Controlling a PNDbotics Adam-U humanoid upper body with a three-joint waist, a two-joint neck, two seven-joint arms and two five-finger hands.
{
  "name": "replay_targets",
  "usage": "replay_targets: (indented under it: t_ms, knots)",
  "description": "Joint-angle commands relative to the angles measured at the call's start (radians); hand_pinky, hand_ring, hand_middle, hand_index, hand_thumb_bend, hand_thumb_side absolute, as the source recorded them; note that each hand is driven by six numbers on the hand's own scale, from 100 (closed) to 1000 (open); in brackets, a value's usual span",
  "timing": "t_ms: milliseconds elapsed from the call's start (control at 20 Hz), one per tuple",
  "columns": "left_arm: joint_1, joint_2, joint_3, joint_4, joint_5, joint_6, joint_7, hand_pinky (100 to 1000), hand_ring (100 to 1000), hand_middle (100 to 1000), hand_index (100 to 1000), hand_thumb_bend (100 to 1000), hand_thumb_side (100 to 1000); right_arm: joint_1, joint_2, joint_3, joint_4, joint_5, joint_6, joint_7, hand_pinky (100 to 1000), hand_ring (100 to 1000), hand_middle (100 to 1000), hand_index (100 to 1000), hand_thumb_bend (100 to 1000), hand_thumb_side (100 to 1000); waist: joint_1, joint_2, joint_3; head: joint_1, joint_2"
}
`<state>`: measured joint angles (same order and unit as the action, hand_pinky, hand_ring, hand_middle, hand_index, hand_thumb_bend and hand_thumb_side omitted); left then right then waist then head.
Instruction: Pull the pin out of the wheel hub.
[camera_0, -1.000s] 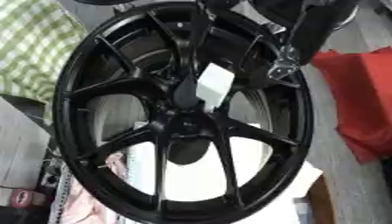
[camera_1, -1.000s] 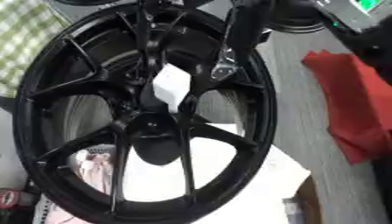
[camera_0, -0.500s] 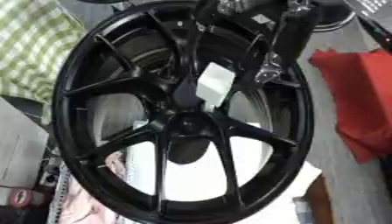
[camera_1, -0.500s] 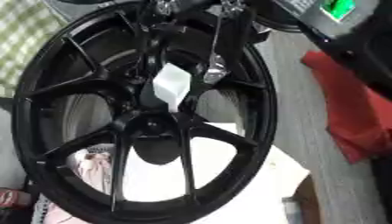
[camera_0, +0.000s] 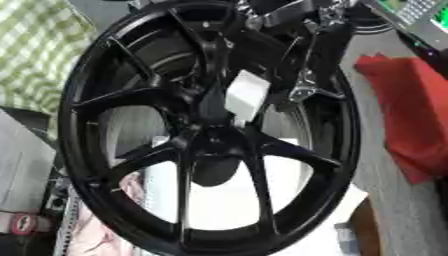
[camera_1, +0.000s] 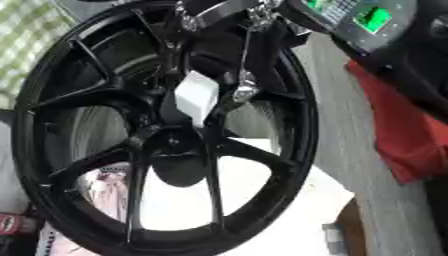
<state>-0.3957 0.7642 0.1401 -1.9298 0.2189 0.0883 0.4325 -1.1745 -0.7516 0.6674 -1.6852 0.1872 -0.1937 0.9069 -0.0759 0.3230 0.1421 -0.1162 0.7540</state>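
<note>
Left eye view: black wheel hub (camera_0: 210, 135) lying flat, filling the shot
Pin: white block-ish piece (camera_0: 246, 95) sitting just above the hub's centre
Robot hand: right one (camera_0: 306, 85) reaching down from the top beside the white piece, can't tell its fingers
Red cloth (camera_0: 411, 110): off to the right

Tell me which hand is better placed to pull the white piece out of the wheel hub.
The right hand. It reaches down from the top right over the black wheel, its fingers beside the white piece above the hub. No left hand shows in either view.
</note>
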Motion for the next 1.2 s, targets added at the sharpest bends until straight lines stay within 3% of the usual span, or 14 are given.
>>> replay_targets:
  t_ms: [50, 1200]
  knots:
    - [-0.014, 0.016, 0.013, -0.013, 0.004, 0.0, 0.001, 729, 813, 808, 864, 236, 972, -0.011, -0.01, -0.004, 0.004, -0.011, -0.004, 0.0, 879, 896, 746, 830, 515, 161, 0.008, -0.016, 0.001, -0.002, 0.004]
    - [-0.018, 0.006, 0.014, -0.011, 0.007, 0.0, 0.003, 730, 811, 803, 861, 235, 976, 0.004, 0.012, -0.004, 0.046, -0.007, 0.017, -0.003, 868, 868, 677, 753, 492, 153, 0.008, -0.009, 0.005, -0.003, 0.009]
